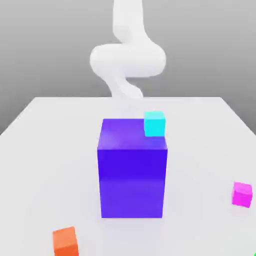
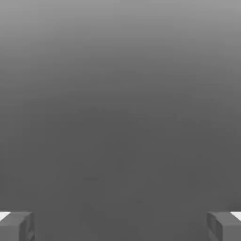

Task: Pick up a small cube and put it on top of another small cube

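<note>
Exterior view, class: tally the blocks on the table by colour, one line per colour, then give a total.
blue-purple block: 1
cyan cube: 1
magenta cube: 1
orange cube: 1
green block: 1
Total: 5

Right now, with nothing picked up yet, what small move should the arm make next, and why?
Probably swing the open pincer toward the pink cube and start lowering over it. Its fingers stand wide apart with nothing between them, and the pink cube lies alone on the table, at the exterior view's right, well apart from the big purple block.
</note>
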Robot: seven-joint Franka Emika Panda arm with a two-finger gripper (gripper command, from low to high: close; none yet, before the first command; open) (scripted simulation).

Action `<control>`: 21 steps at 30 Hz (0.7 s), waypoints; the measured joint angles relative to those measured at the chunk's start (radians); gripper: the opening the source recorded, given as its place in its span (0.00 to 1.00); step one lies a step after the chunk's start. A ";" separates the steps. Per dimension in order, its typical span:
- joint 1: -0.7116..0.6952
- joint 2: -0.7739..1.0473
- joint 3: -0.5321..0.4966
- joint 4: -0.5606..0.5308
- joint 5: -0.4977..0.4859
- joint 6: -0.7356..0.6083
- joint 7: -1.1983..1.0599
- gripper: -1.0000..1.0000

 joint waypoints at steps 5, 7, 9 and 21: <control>0.005 0.176 0.129 -0.044 0.027 0.081 0.183 0.50; 0.016 0.245 0.176 -0.062 0.023 0.113 0.265 0.50; 0.015 0.312 0.234 -0.079 0.021 0.145 0.344 0.50; 0.139 0.756 0.465 -0.181 -0.187 0.331 0.964 0.50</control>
